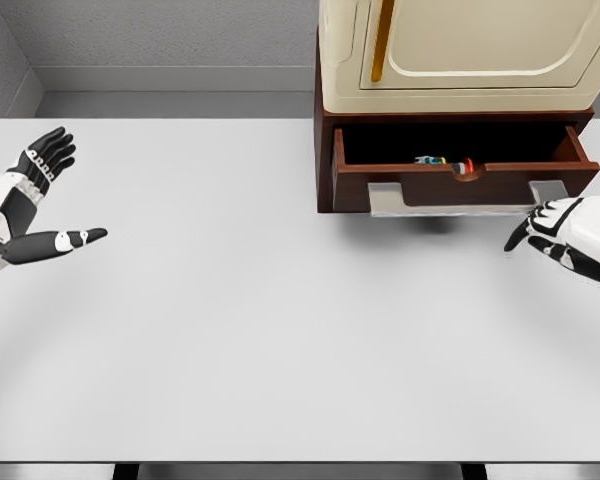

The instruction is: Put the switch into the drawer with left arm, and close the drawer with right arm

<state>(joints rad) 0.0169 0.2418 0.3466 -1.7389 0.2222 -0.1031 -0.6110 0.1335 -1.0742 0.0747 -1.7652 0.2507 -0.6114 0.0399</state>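
Head view showed switch (432, 160), seemingly the small colourful item, lying inside open drawer (460, 165). Left robot hand (40, 200) spread wide, empty, well clear over desk (280, 330). Right robot hand (565, 235) loosely curled, empty, near drawer front, probably for pushing.

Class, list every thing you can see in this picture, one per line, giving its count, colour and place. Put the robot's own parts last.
table: one, white, fills most of the view.
cabinet: one, cream with a dark brown base, at the table's back right.
door handle: one, gold, upright on the cabinet front.
drawer: one, dark brown, pulled open under the cabinet.
switch: one, small and multicoloured, inside the drawer near its front; details too small to tell.
left hand: one, black and white, fingers spread, over the table's left edge.
right hand: one, white and black, fingers relaxed, holding nothing, just below the drawer's right front.
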